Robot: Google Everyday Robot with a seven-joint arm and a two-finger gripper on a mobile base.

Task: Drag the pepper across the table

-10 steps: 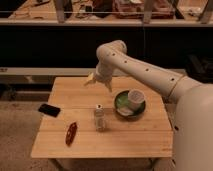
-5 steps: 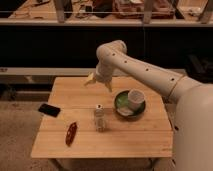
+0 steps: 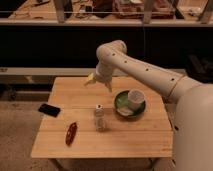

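Observation:
The pepper [image 3: 71, 133] is small, slim and dark red. It lies on the light wooden table [image 3: 135, 135] near the front left. My gripper [image 3: 99, 82] hangs from the white arm above the table's back middle, well away from the pepper, up and to its right. It holds nothing that I can see.
A small clear bottle [image 3: 100, 118] stands at the table's middle, right of the pepper. A flat black phone [image 3: 49, 109] lies at the left edge. A green plate [image 3: 122, 104] with a white cup [image 3: 135, 97] sits at the right. Dark shelving stands behind.
The arm and gripper have not moved. The pepper, bottle, phone and plate have not moved.

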